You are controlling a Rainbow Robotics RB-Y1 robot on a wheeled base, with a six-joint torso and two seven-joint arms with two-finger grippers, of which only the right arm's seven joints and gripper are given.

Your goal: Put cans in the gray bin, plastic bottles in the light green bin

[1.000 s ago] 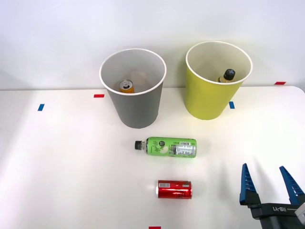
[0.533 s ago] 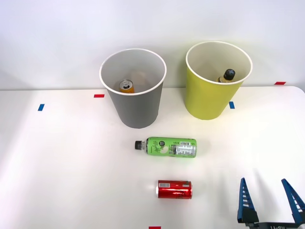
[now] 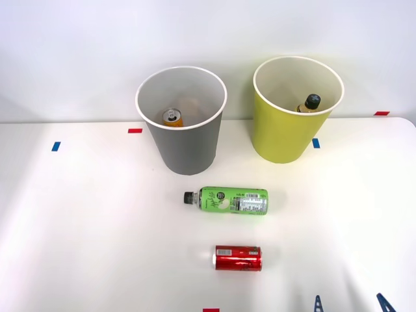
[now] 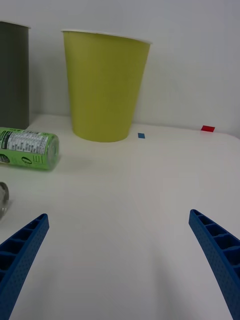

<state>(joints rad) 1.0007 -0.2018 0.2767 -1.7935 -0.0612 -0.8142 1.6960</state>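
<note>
The right gripper (image 3: pixel 351 305) is shown with its blue fingers spread apart and nothing held, low over the white table (image 3: pixel 91 227). The green-labelled bottle (image 3: pixel 227 200) and red can (image 3: pixel 238 258) lie on their sides before the gray bin (image 3: pixel 185 140), in which an orange can (image 3: pixel 172 117) stands. A black-capped bottle (image 3: pixel 309 103) is seen inside the light green bin (image 3: pixel 283 133).

A white table (image 3: pixel 78 221) is backed by a pale wall (image 3: pixel 78 45). 2 blue tape marks (image 3: pixel 56 146) (image 3: pixel 316 143) and 3 red ones (image 3: pixel 134 130) (image 3: pixel 381 113) (image 3: pixel 210 310) are stuck on it.

Fingers (image 3: pixel 318 304) cut off below; 2 binned items mostly hidden
</note>
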